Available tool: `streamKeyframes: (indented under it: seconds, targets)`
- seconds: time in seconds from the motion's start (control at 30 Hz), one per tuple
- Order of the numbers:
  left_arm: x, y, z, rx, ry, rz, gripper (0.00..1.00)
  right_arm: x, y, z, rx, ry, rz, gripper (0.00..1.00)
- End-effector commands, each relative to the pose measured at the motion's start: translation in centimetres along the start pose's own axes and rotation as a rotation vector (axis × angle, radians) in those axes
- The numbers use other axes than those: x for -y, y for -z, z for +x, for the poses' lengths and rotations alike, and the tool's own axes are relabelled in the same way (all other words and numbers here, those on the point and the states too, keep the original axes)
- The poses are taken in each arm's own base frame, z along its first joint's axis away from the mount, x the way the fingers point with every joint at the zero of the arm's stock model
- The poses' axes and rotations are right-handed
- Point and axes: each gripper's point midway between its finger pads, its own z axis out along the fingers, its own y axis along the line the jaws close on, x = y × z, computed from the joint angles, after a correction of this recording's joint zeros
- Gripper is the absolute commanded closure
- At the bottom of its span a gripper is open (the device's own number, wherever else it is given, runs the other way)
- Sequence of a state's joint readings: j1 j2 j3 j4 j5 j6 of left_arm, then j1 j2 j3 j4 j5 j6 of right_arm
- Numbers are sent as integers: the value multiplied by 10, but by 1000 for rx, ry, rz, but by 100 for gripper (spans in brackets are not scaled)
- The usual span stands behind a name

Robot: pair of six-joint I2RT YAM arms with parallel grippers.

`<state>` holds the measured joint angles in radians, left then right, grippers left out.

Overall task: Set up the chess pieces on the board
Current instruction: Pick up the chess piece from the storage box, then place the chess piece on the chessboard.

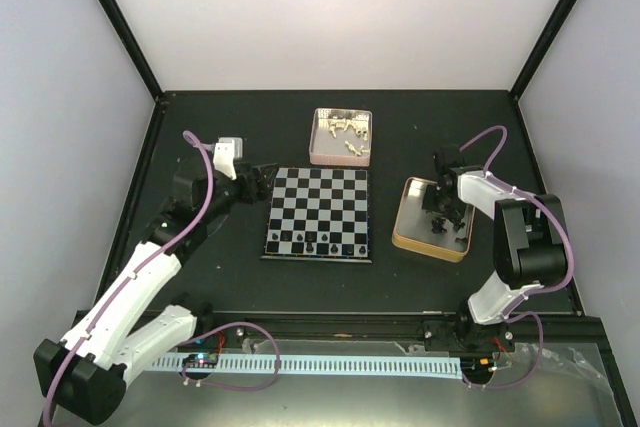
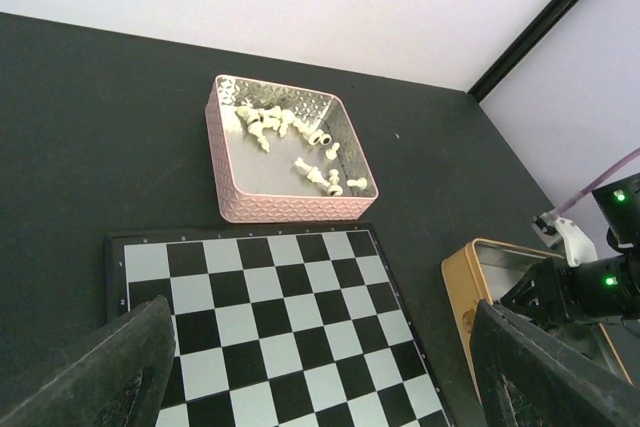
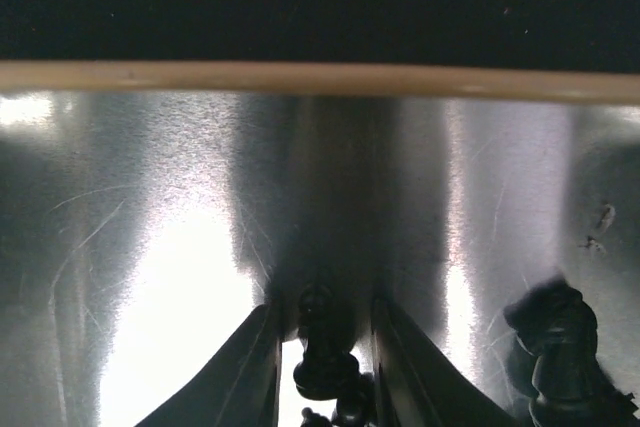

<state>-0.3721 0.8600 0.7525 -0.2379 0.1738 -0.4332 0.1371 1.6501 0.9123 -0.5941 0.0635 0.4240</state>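
Black table point(image 1: 230, 282), on it a chessboard point(image 1: 318, 202), a pink tin point(image 2: 285, 209), a gold tin point(image 1: 400, 215)

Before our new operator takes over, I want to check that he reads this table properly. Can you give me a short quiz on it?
1. True or false: the pink tin is empty.
2. Which does the right gripper reach into? A: pink tin. B: gold tin. C: neither.
3. Fill in: the few black pieces on the board stand along its ___ edge (near or far from the robot).
Key: 1 false, white pieces lie in it. 2 B. 3 near.
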Motion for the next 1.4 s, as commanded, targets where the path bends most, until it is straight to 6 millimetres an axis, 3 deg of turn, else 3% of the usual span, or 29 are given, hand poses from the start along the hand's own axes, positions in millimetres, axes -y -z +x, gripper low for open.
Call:
streamKeyframes:
  seconds: [0.0,0.17,0.4,0.53,0.7,0.83,1.0,1.07,1.37]
  targets:
    - [7,1,-14,30,1,28,18,-1,6,5,-23,-6,-21,73]
    - [8,0,-13,25,4,35,18,0,6,9,-33,-2,-20,76]
    - [11,-1,-12,17,9,49,17,0,1,6,-25,7,-15,93]
    - [15,-2,-11,7,11,76,18,-11,16,-7,55,23,-61,94]
    - [38,-6,-5,-38,22,216,17,-46,66,-26,238,99,-223,94]
    - [65,-9,1,-97,33,381,17,-89,124,-25,380,217,-463,93]
    - [93,-12,7,-177,92,560,17,-162,211,28,473,516,-918,92]
    - [103,-12,9,-208,108,623,17,-177,235,48,475,595,-1055,92]
    - [152,5,21,-334,96,869,20,-209,293,105,388,829,-1391,92]
